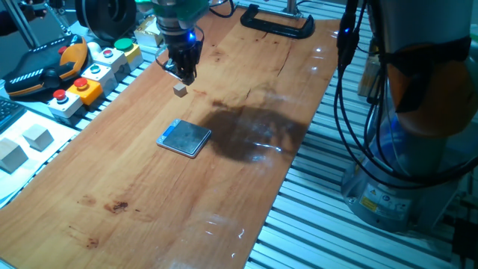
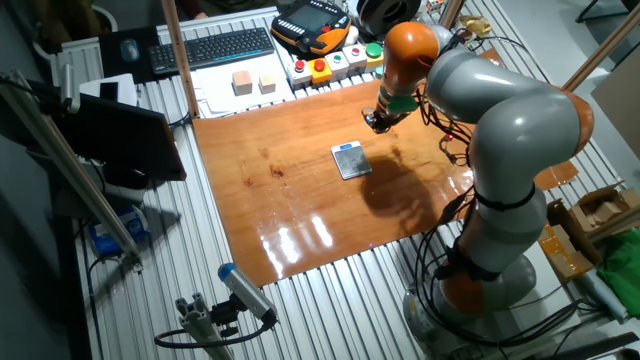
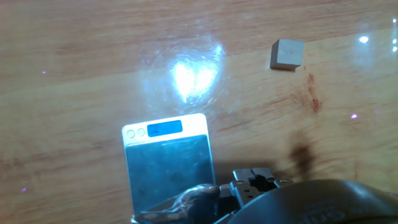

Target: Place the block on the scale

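The block [image 1: 180,90] is a tiny grey-beige cube lying on the wooden table, also in the hand view [image 3: 286,54] at the upper right. The scale [image 1: 184,138] is a thin square plate with a blue-grey top, lying flat nearer the front; it shows in the hand view [image 3: 168,158] and the other fixed view [image 2: 351,160]. My gripper [image 1: 184,76] hangs just above and slightly behind the block without touching it; its fingers are shut and hold nothing. In the other fixed view the gripper [image 2: 377,122] hides the block.
A button box [image 1: 93,75] and an orange-black pendant [image 1: 45,71] sit off the table's left edge. Two larger pale cubes [image 1: 26,142] lie at the far left. A black clamp [image 1: 278,25] grips the table's far edge. The arm's base [image 1: 403,172] stands at the right.
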{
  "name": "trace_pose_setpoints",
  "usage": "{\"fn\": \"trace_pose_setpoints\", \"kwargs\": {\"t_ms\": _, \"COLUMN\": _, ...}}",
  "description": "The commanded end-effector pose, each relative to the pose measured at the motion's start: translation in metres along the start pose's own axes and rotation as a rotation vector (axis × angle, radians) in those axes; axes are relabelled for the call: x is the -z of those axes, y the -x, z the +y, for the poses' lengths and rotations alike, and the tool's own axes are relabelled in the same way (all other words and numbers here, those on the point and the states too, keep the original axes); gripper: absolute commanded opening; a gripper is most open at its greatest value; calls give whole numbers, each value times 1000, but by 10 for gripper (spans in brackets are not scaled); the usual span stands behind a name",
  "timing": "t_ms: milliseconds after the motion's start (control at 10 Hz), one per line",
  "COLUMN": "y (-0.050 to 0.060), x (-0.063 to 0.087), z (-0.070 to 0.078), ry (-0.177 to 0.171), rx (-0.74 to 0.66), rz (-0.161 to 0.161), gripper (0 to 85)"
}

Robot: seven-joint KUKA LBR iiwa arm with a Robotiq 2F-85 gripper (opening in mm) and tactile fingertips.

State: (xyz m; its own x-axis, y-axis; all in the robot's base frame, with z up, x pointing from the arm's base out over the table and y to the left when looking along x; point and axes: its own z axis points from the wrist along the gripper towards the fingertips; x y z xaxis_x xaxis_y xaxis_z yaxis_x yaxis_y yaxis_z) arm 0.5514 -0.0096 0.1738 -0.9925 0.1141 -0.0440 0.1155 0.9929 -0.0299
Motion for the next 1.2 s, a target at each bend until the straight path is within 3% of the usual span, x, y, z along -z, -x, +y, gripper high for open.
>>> {"fn": "trace_pose_setpoints", "kwargs": {"t_ms": 0, "y": 1, "x": -1, "z": -2, "ry": 11, "rx": 2, "rz": -3, "gripper": 7}}
{"fn": "trace_pose_setpoints", "kwargs": {"t_ms": 200, "y": 9, "x": -1, "z": -9, "ry": 21, "rx": -13, "rz": -7, "gripper": 7}}
{"fn": "trace_pose_setpoints", "kwargs": {"t_ms": 700, "y": 11, "x": -8, "z": -12, "ry": 0, "rx": -45, "rz": 32, "gripper": 7}}
{"fn": "trace_pose_setpoints", "kwargs": {"t_ms": 1100, "y": 19, "x": -15, "z": -18, "ry": 13, "rx": -51, "rz": 50, "gripper": 7}}
